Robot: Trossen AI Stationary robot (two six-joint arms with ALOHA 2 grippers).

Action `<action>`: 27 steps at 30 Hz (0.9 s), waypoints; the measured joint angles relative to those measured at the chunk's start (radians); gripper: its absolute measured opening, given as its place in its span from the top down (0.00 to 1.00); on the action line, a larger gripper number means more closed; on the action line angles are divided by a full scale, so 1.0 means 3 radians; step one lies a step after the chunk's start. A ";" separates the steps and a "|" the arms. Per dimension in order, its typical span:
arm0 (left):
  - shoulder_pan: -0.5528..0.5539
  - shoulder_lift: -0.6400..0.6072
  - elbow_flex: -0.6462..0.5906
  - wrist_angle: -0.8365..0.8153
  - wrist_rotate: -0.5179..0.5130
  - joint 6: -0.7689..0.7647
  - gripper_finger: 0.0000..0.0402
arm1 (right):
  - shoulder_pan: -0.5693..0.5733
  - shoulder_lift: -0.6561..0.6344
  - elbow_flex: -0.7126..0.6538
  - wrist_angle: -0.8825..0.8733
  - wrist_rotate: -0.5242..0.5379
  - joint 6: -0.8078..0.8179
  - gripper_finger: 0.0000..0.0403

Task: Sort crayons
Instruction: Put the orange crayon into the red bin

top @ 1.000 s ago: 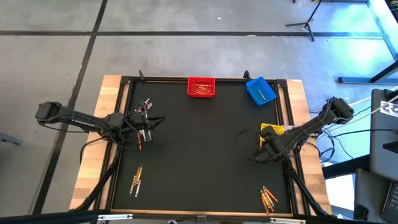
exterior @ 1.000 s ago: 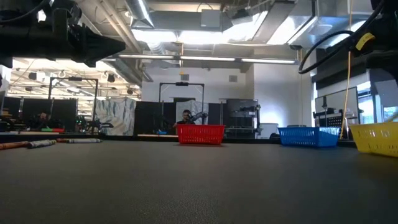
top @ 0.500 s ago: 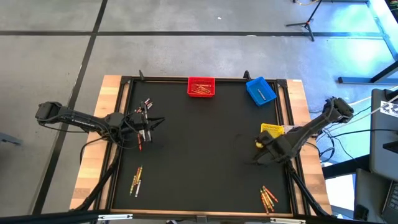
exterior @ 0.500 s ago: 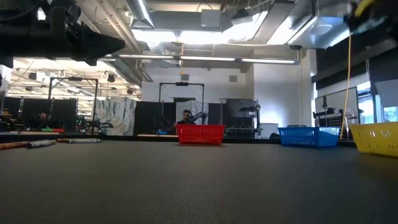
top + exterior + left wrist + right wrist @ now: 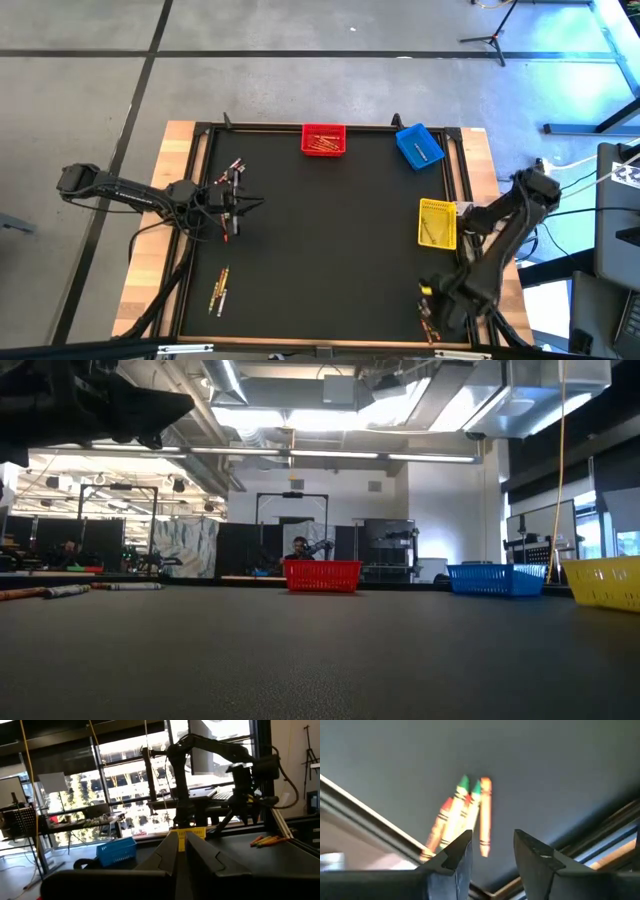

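A black surface framed in wood holds three small plastic bins: a red bin and a blue bin along the far edge, and a yellow bin by the right edge, apparently one per colour family. Crayons are already in the red bin and the yellow bin.

The right claw hangs over a cluster of orange and yellow crayons at the near right corner, its fingers parted and empty, seemingly lined up to pick one.

The left claw hovers near the left edge with its fingers slightly parted; whether it holds a crayon cannot be told. Loose crayons lie just beyond it, and another small group lies nearer the front.

No brand, label or writing is readable.
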 joint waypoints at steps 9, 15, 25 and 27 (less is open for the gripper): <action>0.0000 0.0000 0.0000 0.0112 -0.0177 0.0029 0.94 | 0.0327 0.0440 0.0000 0.0391 -0.0197 -0.0035 0.66; 0.0000 0.0000 0.0000 0.0113 -0.0237 0.0034 0.94 | 0.0341 0.0584 0.0000 0.0516 -0.0139 -0.0113 0.66; 0.0000 0.0000 0.0000 0.0108 -0.0238 0.0032 0.94 | 0.0339 0.0729 0.0000 0.0315 0.0062 -0.0212 0.66; 0.0000 0.0000 0.0000 0.0108 -0.0238 0.0032 0.94 | 0.0340 0.0735 0.0000 0.0325 0.0128 -0.0215 0.66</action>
